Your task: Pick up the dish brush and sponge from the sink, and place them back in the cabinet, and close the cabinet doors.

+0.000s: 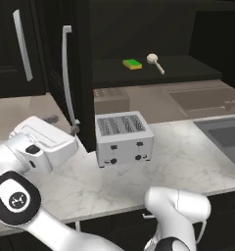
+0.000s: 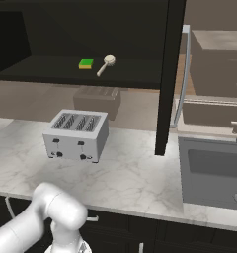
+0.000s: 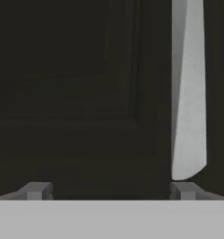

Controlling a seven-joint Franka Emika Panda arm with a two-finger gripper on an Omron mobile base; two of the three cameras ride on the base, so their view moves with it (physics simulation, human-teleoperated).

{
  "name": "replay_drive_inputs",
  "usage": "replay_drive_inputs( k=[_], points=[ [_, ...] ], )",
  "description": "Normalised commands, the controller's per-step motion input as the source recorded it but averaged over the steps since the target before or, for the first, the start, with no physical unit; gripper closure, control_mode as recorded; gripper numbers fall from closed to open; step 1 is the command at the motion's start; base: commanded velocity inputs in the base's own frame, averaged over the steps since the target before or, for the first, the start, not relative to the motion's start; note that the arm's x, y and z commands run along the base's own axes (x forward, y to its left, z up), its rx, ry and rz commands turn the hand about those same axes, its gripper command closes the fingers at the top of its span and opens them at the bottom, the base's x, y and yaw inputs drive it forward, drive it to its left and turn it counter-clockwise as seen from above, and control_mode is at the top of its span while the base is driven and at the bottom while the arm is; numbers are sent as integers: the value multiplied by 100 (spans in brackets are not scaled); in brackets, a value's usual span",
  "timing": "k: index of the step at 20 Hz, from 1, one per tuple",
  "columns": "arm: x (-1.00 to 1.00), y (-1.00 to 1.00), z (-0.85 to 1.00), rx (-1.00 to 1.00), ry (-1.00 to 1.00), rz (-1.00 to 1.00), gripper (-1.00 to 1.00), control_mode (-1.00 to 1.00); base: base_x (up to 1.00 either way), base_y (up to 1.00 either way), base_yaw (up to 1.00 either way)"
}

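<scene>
Flat green-and-yellow rectangular sponge and round cream-headed stick-handled dish brush sitting on matte black cabinet shelf, 2-finger gripper spread wide facing panelled black door.

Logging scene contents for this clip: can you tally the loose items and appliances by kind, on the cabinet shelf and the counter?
Sponge, on the cabinet shelf: 1
Dish brush, on the shelf beside the sponge: 1
Toaster, on the counter: 1
Total: 3
</scene>
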Motion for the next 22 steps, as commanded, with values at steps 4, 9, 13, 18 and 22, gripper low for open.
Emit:
replay_drive_inputs(
  k=[4, 9, 13, 18, 22],
  points=[
    [17, -47, -1, 0, 0, 7, -100, -100, 0, 0, 0],
    [18, -48, -1, 0, 0, 10, -100, -100, 0, 0, 0],
    [20, -46, -1, 0, 0, 11, -100, -100, 0, 0, 0],
    [17, -48, -4, 0, 0, 12, -100, -100, 0, 0, 0],
    [15, -49, -3, 0, 0, 13, -100, -100, 0, 0, 0]
  ],
)
